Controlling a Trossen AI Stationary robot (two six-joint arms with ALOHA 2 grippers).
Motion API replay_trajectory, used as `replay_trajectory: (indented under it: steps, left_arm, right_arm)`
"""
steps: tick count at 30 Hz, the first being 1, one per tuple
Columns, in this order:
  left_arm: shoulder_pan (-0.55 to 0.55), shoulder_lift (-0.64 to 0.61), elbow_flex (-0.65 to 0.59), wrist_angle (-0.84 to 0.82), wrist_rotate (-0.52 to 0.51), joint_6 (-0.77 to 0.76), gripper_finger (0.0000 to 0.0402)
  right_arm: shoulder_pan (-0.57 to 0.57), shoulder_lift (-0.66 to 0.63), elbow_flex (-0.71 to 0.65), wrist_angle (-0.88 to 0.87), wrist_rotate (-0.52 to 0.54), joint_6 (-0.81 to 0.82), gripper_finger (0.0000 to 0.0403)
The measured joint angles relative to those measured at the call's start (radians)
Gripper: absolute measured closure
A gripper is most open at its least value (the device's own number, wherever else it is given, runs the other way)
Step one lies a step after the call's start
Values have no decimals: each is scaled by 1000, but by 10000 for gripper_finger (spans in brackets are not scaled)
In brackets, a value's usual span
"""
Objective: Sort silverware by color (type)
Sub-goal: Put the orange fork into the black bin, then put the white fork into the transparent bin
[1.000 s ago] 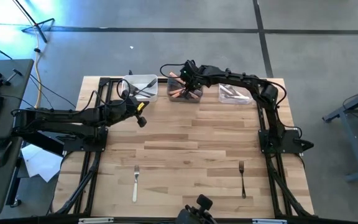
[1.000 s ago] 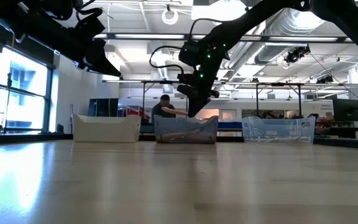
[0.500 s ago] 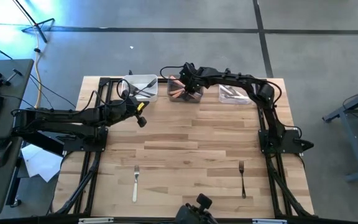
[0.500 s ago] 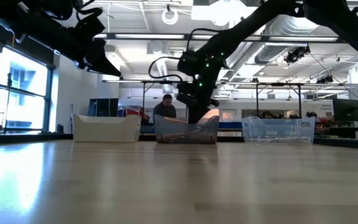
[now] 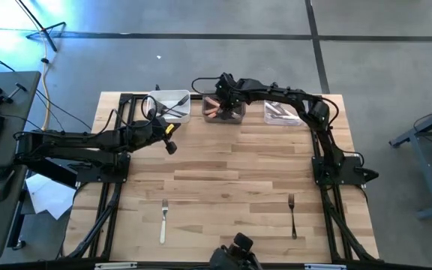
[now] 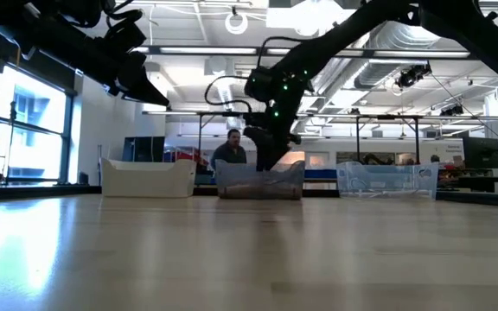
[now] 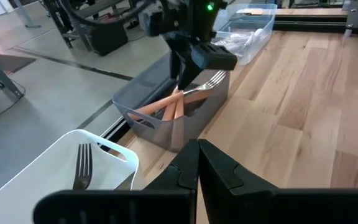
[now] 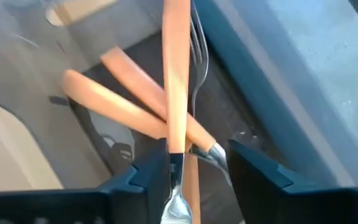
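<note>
- Lying between the right gripper's [image 8: 188, 168] parted dark fingers, an orange-handled fork with silver metal tines [image 8: 177, 93] is crossing other orange forks inside the grey rectangular middle bin [image 5: 223, 114].
- Those fingers are standing apart with the handle loose between them (a release, by my reading, not a grasp).
- Doing this well is probably meaning a straight lift clear of the bin's wall, without dragging the fork back out.
- Waiting on the wooden table [image 5: 231, 180] are a white-handled fork [image 5: 163, 220] and a black-handled fork [image 5: 292, 216].
- Hovering near the white bin [image 5: 169, 105], the left gripper [image 5: 170, 137] is shut, carrying nothing.
</note>
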Motion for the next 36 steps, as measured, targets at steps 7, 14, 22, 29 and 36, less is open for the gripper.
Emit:
replay_trajectory:
  steps: [7,14,22,29,36]
  left_arm:
    - [0,0,0,-2,-1,0,393]
    - [0,0,0,-21,-2,1,393]
    - [0,0,0,-23,1,5,394]
    - [-22,0,0,-97,166,6,394]
    - [-107,0,0,-170,132,-94,394]
  right_arm:
    - [42,0,192,-150,27,-12,224]
    - [89,-39,152,-85,74,-23,337]
    - [158,-288,-335,432,76,29,383]
    - [261,-561,-752,725,130,116,398]
    - [389,-781,-1045,899,221,145,401]
